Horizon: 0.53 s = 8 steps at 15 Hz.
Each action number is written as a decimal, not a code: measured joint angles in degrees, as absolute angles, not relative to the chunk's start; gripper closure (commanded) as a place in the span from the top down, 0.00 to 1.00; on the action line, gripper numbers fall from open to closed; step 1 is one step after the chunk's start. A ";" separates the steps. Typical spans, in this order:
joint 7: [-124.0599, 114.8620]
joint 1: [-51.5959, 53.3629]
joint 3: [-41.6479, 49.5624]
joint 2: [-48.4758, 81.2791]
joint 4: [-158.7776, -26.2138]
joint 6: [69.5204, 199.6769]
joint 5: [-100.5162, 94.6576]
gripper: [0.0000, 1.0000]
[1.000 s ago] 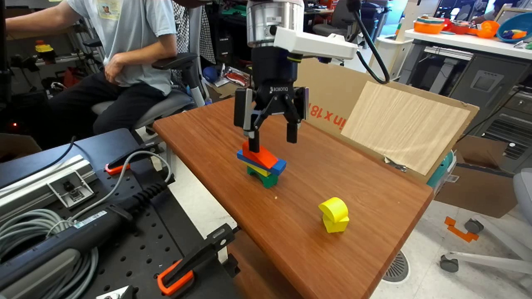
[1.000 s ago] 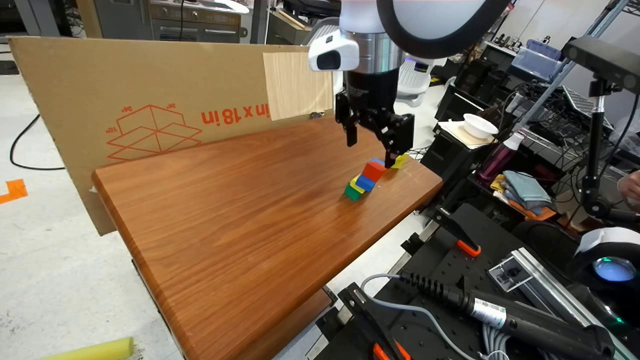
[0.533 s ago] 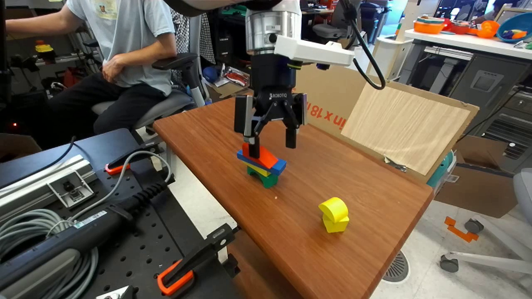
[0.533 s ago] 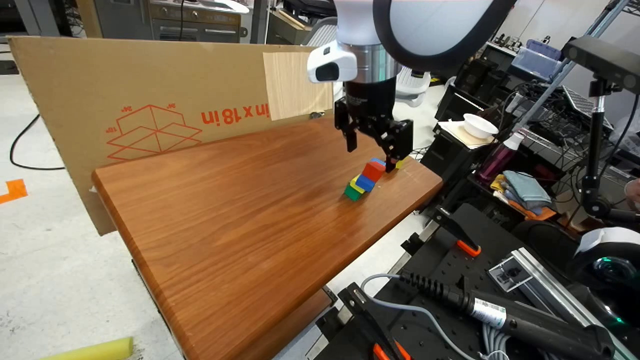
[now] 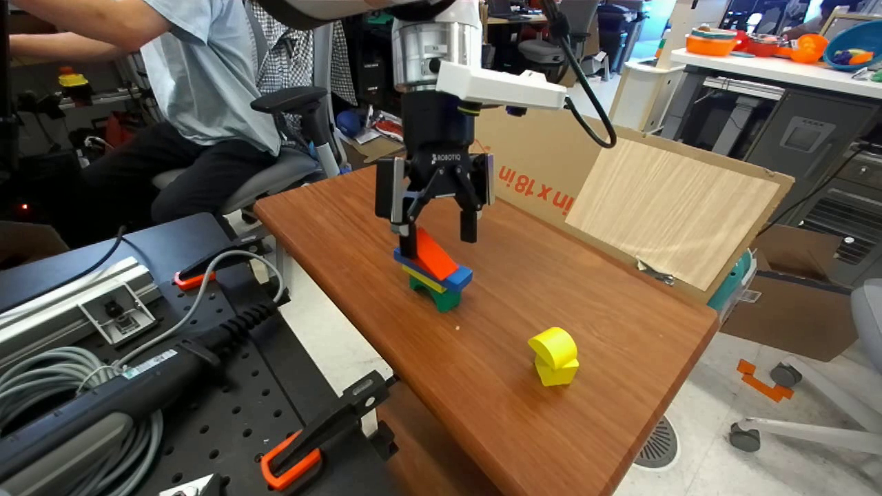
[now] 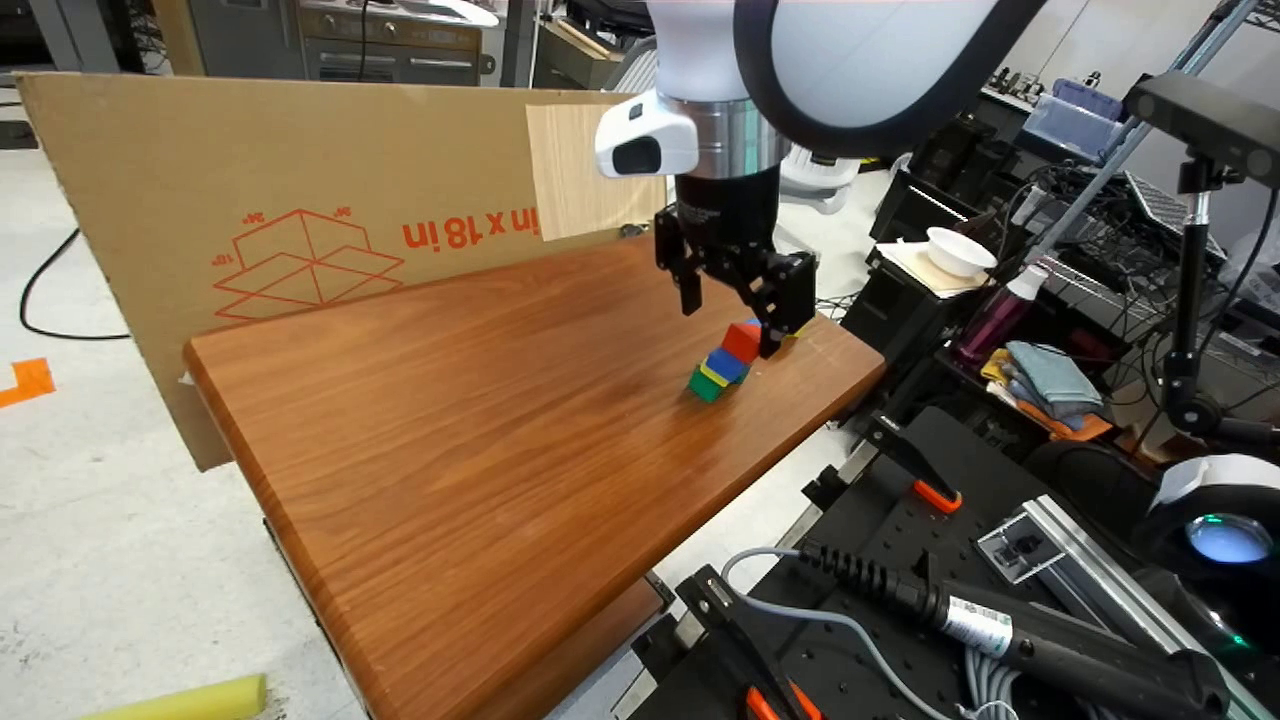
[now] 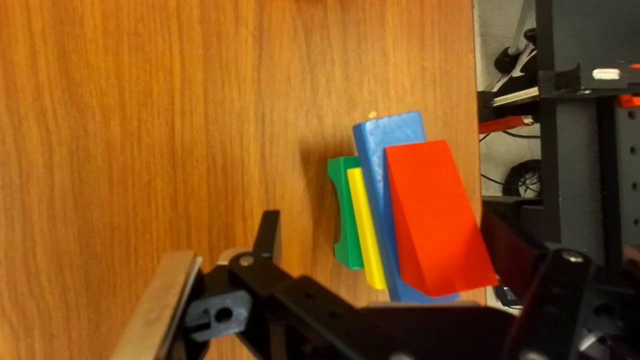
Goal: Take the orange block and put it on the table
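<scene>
The orange block (image 5: 435,257) is a wedge-like orange-red piece on top of a small stack, also seen in an exterior view (image 6: 741,342) and the wrist view (image 7: 435,210). Under it are a flat blue block (image 5: 456,278), a thin yellow block (image 7: 367,225) and a green arch block (image 5: 446,299) on the brown wooden table (image 5: 496,386). My gripper (image 5: 439,235) is open with its fingers either side of the stack's top. In the wrist view one finger is right beside the orange block, seemingly touching it; the other stands well apart over the table.
Two stacked yellow blocks (image 5: 555,355) stand nearer the table's end. A cardboard sheet (image 6: 330,180) rises along one long edge. A black bench with clamps (image 5: 296,455) and cables lies along the opposite edge. A person (image 5: 207,89) sits beyond it.
The gripper has moved down, then sideways toward the bench-side edge. The orange block and the blue block under it have shifted slightly. The person has leaned over.
</scene>
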<state>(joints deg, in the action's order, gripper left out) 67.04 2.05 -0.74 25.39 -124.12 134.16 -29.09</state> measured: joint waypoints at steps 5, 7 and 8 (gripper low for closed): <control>65.69 1.71 -1.48 24.71 -126.45 136.18 -28.21 1.00; 65.32 1.28 -1.49 23.81 -127.65 136.70 -27.05 1.00; 65.20 0.99 -1.49 23.29 -128.23 137.20 -26.37 1.00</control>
<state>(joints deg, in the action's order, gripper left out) 65.20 0.99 -1.49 23.29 -128.23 137.20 -26.37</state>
